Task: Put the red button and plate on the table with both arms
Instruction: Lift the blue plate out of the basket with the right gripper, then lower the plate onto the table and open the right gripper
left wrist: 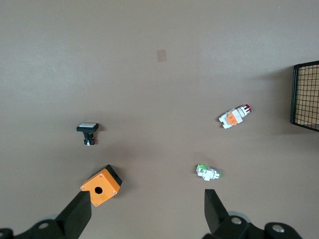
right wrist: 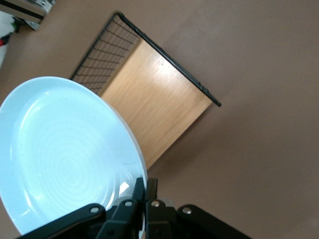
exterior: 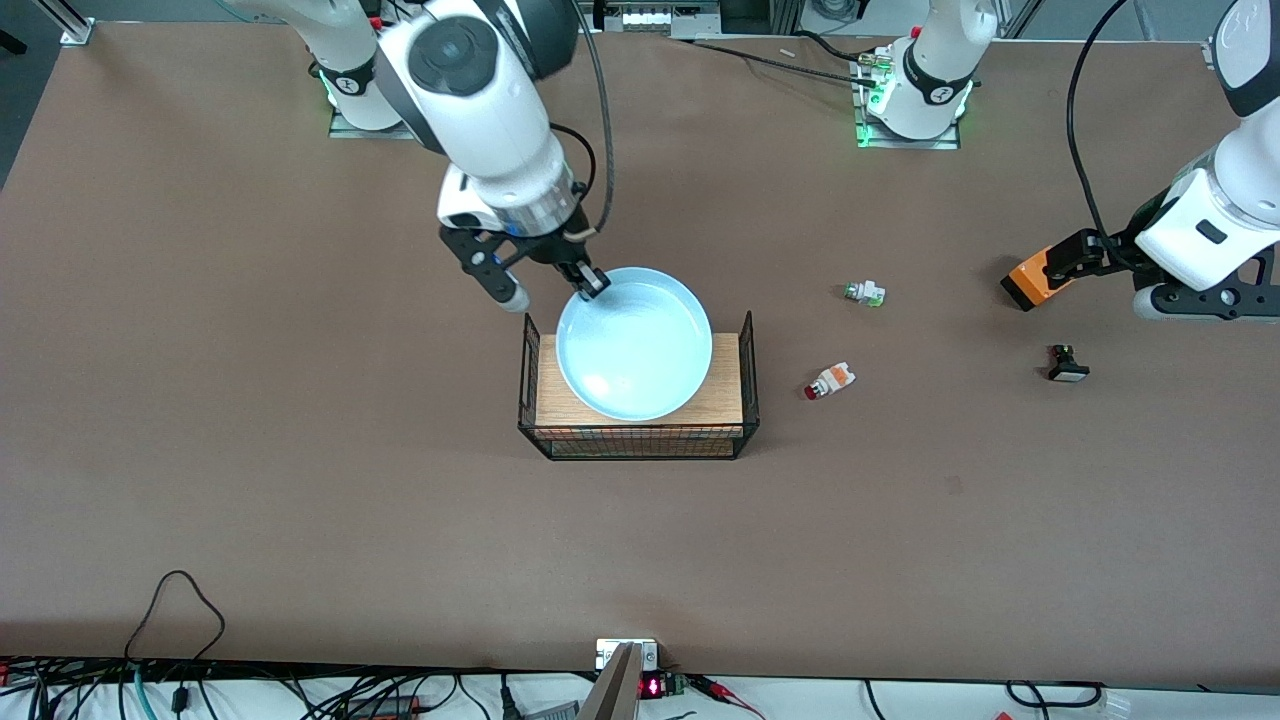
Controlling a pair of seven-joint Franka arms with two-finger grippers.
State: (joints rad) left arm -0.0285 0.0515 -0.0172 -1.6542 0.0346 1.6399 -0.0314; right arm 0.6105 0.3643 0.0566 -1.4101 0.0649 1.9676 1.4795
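Note:
The light blue plate (exterior: 633, 343) hangs tilted over the wire basket, and its edge reaches past the basket's rim. My right gripper (exterior: 590, 285) is shut on the plate's rim on the side toward the robots' bases. In the right wrist view the plate (right wrist: 60, 154) fills one side and the right gripper (right wrist: 144, 186) pinches its rim. The red button (exterior: 829, 381) lies on its side on the brown table (exterior: 300, 450), beside the basket toward the left arm's end. My left gripper (left wrist: 147, 199) hovers open and holds nothing, over the table between the orange box and the green-capped part. The red button (left wrist: 234, 116) lies apart from it.
The black wire basket (exterior: 747, 380) with a wood floor (right wrist: 159, 104) stands mid-table. A green-capped white part (exterior: 864, 293), an orange box with a hole (exterior: 1030, 282) and a small black switch (exterior: 1067, 364) lie toward the left arm's end. Cables run along the table's near edge.

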